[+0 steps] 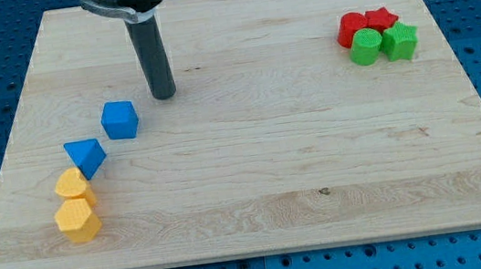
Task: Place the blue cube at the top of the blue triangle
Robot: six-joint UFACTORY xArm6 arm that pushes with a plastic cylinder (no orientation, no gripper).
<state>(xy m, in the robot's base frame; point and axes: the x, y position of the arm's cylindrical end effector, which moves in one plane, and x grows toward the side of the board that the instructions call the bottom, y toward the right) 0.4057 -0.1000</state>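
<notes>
The blue cube [119, 120] sits on the wooden board [254, 169] at the view's left. The blue triangle [85, 157] lies just below and to the left of it, a small gap apart. My tip [163, 95] rests on the board to the upper right of the blue cube, a short gap away and not touching it. The dark rod rises from it to the view's top.
Two orange blocks [73, 185] [77, 220] sit below the blue triangle, the upper one touching it. At the view's upper right, two red blocks [352, 28] [382, 18] and two green blocks [365, 48] [400, 41] cluster together.
</notes>
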